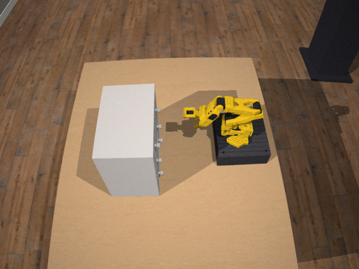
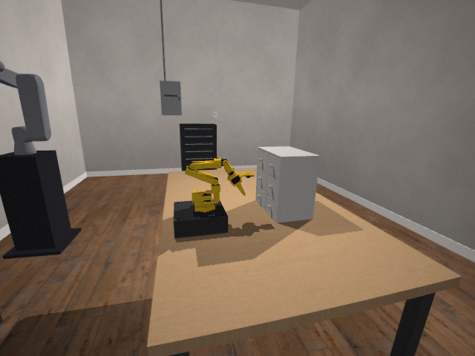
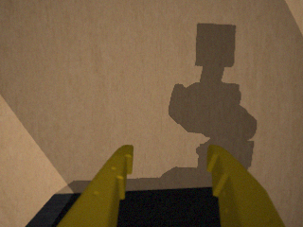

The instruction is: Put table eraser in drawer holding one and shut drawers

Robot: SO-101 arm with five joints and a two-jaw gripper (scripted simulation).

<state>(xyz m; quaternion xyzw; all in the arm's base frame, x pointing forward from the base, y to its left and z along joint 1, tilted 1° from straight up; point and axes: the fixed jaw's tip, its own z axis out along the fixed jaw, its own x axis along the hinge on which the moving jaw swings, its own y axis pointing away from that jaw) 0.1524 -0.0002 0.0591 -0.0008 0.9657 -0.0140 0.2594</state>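
Hovering between the black base block (image 1: 242,159) (image 2: 200,228) (image 3: 166,208) and the white six-drawer cabinet (image 1: 124,121) (image 2: 295,188), a yellow robot arm's claw (image 1: 192,119) (image 2: 248,185) (image 3: 170,150) stands partly open, nothing between its fingers. Every drawer in the cabinet appears shut. No eraser shows on the table (image 1: 174,226) (image 2: 291,276) (image 3: 95,95) around the cabinet, so its whereabouts cannot be told. Finding and stowing it apparently remain, as does learning which drawer holds its match.

grey electrical panel (image 2: 171,97) on wall; 1 black drawer chest (image 2: 198,127) below, beyond table.
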